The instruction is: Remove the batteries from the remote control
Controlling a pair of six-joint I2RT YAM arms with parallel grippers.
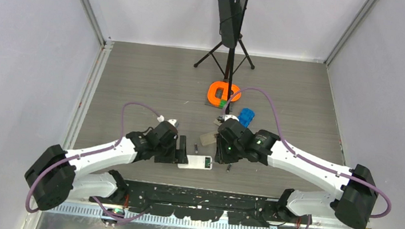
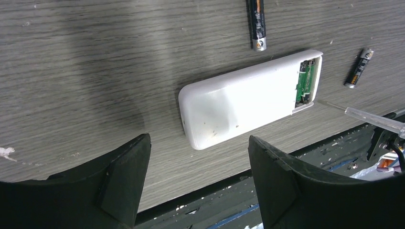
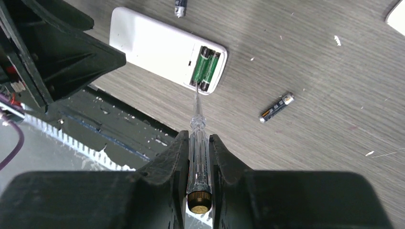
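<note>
Desk (image 2: 71, 71) edge runs beside our remote control (image 2: 239, 102), left hand (image 2: 198, 162) released at its end. Green batteries (image 3: 205, 67) sit in its open bay, two loose batteries (image 3: 276, 107) nearby. Our right hand (image 3: 199, 140) grasps the stick tool (image 3: 197, 112), tip at that bay.

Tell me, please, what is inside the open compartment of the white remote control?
Two green batteries lie side by side in the remote control, with the metal tip of the stick tool at their end. Anything beneath them is covered.
</note>
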